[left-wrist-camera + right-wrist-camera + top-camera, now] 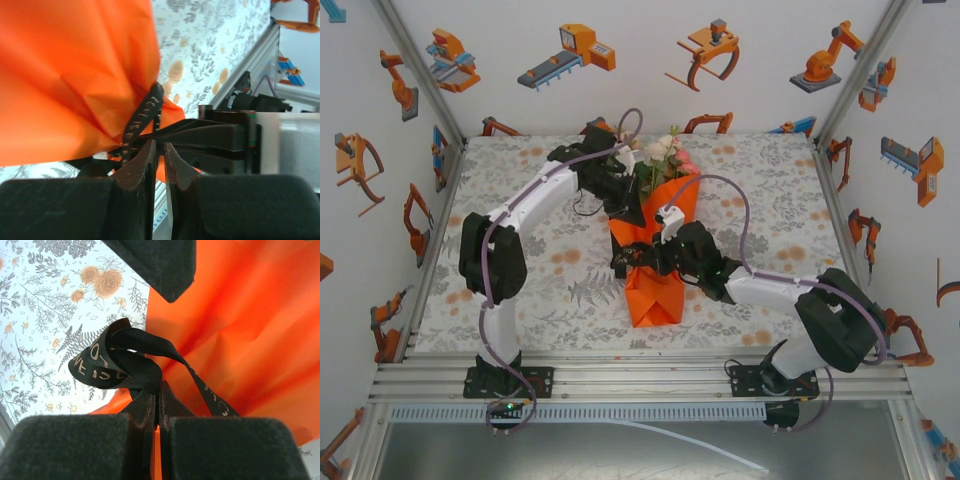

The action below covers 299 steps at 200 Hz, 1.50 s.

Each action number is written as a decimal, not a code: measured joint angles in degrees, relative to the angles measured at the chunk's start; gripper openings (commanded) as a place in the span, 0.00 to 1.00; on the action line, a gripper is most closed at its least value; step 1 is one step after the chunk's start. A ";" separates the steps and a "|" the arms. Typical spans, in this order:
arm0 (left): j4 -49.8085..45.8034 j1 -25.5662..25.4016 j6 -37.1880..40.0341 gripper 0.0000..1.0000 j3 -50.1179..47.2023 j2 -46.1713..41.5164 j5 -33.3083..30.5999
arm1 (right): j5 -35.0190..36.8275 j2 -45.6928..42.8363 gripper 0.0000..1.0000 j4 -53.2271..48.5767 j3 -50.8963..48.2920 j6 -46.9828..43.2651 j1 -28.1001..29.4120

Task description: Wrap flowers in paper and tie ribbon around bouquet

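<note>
The bouquet lies in the middle of the table, its orange paper point(655, 295) wrapped as a cone with the flowers point(660, 150) sprouting from the far end. A black ribbon point(125, 355) with gold lettering loops around the pinched waist of the paper point(240, 315). My right gripper point(159, 385) is shut on that ribbon, right against the cone point(655, 255). My left gripper point(160, 145) hovers at the cone's left side point(628, 213). Its jaws stand a narrow gap apart with nothing between them. The ribbon point(145, 112) runs down just left of its left finger, beside the paper point(75, 75).
The flowered tablecloth point(520, 290) has free room left and right of the bouquet. Aluminium rails point(640, 375) edge the table in front, and walls with robot pictures close the sides and back. A purple-grey cable point(740, 215) arcs over the right arm.
</note>
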 measured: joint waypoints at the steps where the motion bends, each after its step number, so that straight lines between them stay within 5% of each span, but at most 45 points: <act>1: 0.00 -0.07 0.04 0.17 0.04 0.00 0.02 | -0.02 -0.04 0.00 0.02 -0.04 0.00 0.02; 77: -2.45 -1.77 1.03 0.17 -7.28 2.40 1.55 | 0.46 -2.91 0.00 -0.42 -1.60 -0.83 -0.22; 173: -0.83 -1.75 0.57 0.38 -11.08 2.56 3.89 | 0.52 -2.95 0.00 -0.66 -1.97 -1.46 -0.44; 246: 7.17 -2.01 -1.55 0.43 -16.83 -0.92 1.01 | 1.53 -3.76 0.00 -1.38 -2.29 -1.46 -0.79; 299: 20.17 -2.58 -9.57 0.38 -25.75 -7.89 -0.46 | 1.86 -4.55 0.00 -1.36 -2.29 -1.46 -1.25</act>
